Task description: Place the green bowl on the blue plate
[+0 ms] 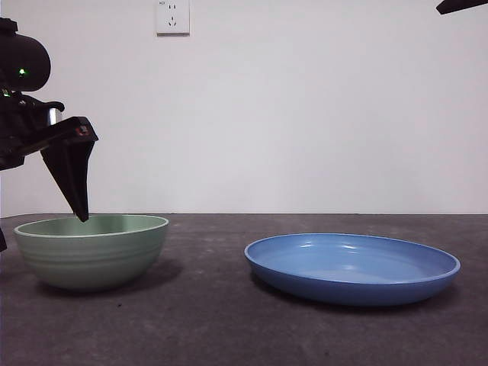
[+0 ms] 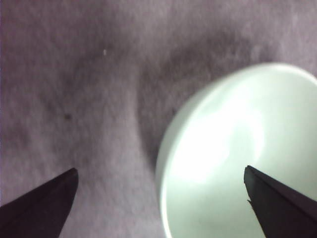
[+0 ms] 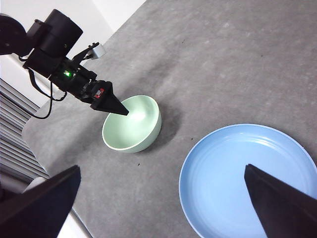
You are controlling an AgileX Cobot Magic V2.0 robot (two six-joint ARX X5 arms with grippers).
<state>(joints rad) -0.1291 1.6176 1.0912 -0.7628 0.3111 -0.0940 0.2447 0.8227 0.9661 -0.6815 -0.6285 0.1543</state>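
Grey tabletop (image 1: 229,320), left hand (image 2: 161,186) spread wide astride green bowl (image 1: 91,250) rim, gripping nothing.

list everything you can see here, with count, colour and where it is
pale mint-green ridged ceramic bowl: one, mint green, upright on the table, apart from the plate
wide shallow glossy blue plate: one, medium blue, flat on the table, nothing on it
table: one, dark grey, under both dishes
wall socket: one, white, high on the white wall behind
left gripper: one, black, open, tips just above the bowl's rim, one jaw over the bowl's inside and one outside it
right gripper: one, black, open, high above the plate, waiting
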